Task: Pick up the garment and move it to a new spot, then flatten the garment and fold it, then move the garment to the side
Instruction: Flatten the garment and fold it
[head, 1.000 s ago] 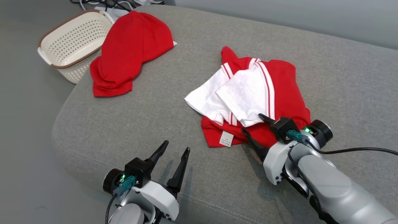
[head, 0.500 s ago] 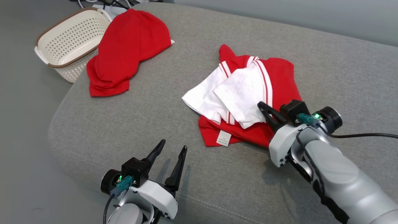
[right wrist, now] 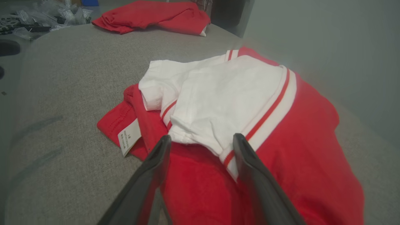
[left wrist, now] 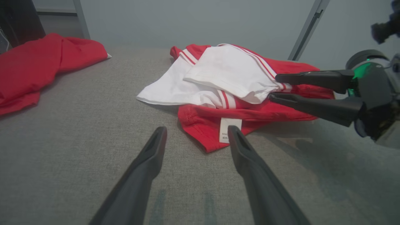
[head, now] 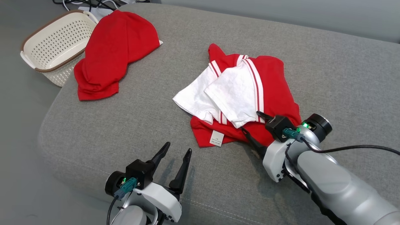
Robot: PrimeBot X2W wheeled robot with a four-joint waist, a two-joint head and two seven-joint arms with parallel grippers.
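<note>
The left gripper point(left wrist: 197, 129) is gaping toward the garment point(left wrist: 231, 68) at twelve o'clock, the right gripper point(left wrist: 275, 87) standing open at three.

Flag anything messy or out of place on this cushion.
The red and white shirt lies crumpled on the cushion, white sleeves folded across the red body and its label flipped out at the near hem. A second red garment sits bunched at the far left edge beside the basket.

The left gripper point(head: 177, 147) is held low, jaws parted; the right gripper point(head: 250, 121) is reached further forward, jaws likewise parted.
</note>
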